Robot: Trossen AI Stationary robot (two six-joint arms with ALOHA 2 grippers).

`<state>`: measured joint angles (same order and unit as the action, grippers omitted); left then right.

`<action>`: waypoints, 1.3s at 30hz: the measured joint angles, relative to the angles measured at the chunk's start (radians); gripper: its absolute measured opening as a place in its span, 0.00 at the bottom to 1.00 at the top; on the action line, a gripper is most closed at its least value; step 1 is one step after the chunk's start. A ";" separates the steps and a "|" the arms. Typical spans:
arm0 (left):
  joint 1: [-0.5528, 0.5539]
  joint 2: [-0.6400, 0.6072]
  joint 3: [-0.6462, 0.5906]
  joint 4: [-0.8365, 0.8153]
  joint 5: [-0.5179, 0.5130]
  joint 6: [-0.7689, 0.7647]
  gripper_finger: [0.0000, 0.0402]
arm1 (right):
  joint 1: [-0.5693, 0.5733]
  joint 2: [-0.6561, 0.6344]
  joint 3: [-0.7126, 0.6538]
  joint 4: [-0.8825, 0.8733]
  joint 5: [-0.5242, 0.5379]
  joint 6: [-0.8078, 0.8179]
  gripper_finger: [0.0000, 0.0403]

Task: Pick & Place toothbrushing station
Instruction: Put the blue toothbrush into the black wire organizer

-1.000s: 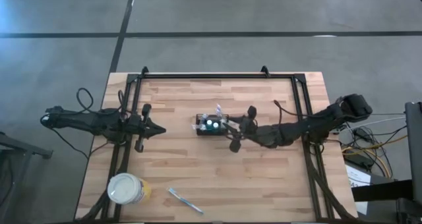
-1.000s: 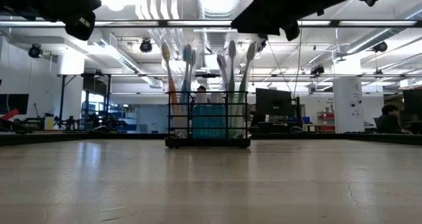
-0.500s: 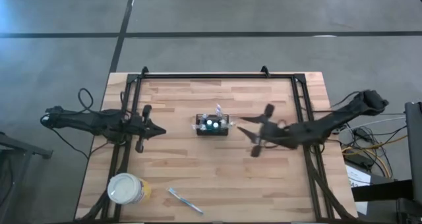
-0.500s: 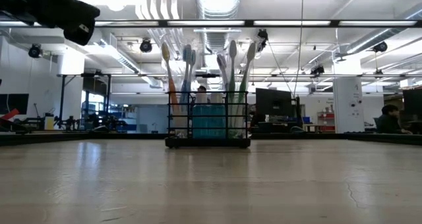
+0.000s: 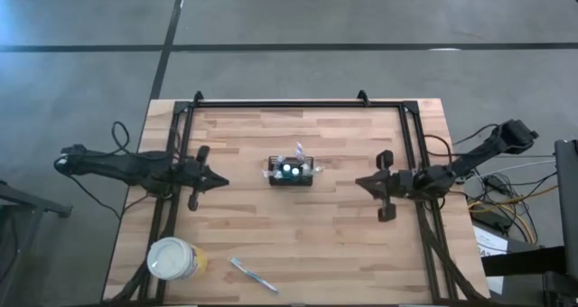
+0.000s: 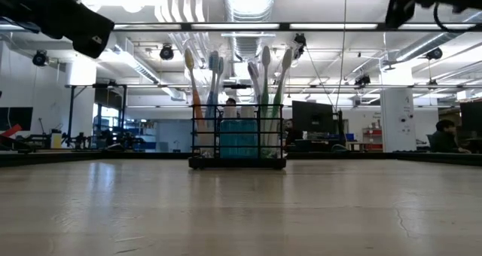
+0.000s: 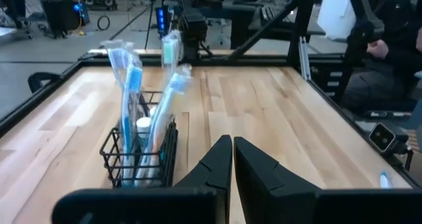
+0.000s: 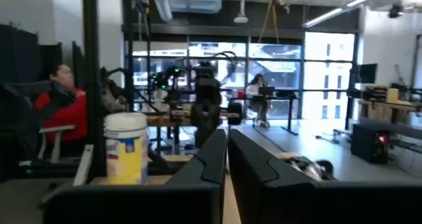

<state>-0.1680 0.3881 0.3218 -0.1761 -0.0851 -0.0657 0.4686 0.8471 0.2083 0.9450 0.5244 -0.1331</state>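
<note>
The toothbrushing station point(image 5: 290, 172), a small black wire caddy with several toothbrushes upright in it, rests on its base at the table's middle, as the low view point(image 6: 237, 139) and left wrist view point(image 7: 142, 155) also show. My left gripper point(image 5: 221, 179) hovers shut to the caddy's left, above the table, its fingers point(image 7: 233, 151) closed together. My right gripper point(image 5: 359, 182) hovers shut to the caddy's right, well apart from it, by the right rail. Its fingers point(image 8: 227, 141) point above level, past the table.
A round white-and-yellow cup point(image 5: 172, 258) stands at the near left corner. A loose toothbrush point(image 5: 253, 275) lies near the front edge. A black frame point(image 5: 280, 103) runs along the far edge and both sides. Bare wood lies on both sides of the caddy.
My right gripper has drawn back from the caddy's right side toward the table's right edge and tipped upward. Its fingers stood spread half a second ago and have shut. The caddy has stayed where it was.
</note>
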 joint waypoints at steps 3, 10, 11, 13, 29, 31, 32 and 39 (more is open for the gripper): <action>0.000 0.033 0.000 0.022 0.012 0.017 0.06 | -0.029 0.005 -0.060 0.055 0.001 0.021 0.02; 0.000 0.110 0.001 0.089 0.074 0.131 0.06 | -0.126 -0.003 -0.111 0.057 -0.144 0.098 0.02; 0.000 0.116 0.001 0.105 0.075 0.139 0.06 | -0.140 -0.003 -0.116 0.057 -0.175 0.106 0.02; 0.000 0.132 0.001 0.130 0.075 0.143 0.06 | -0.163 -0.002 -0.121 0.056 -0.189 0.122 0.02; -0.048 0.398 0.064 0.165 0.110 0.104 0.02 | -0.194 0.018 -0.165 0.096 -0.185 0.057 0.02; -0.063 0.465 0.104 0.164 0.110 0.109 0.01 | -0.194 0.014 -0.165 0.102 -0.185 0.048 0.02; -0.072 0.498 0.127 0.159 0.110 0.116 0.01 | -0.194 0.013 -0.165 0.106 -0.185 0.047 0.02; -0.173 0.792 0.381 -0.047 0.110 0.080 0.04 | -0.197 -0.001 -0.164 0.112 -0.185 -0.004 0.02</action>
<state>-0.3415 1.1799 0.7027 -0.2236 0.0250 0.0148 0.2717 0.8466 0.0441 1.0571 0.3394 -0.1370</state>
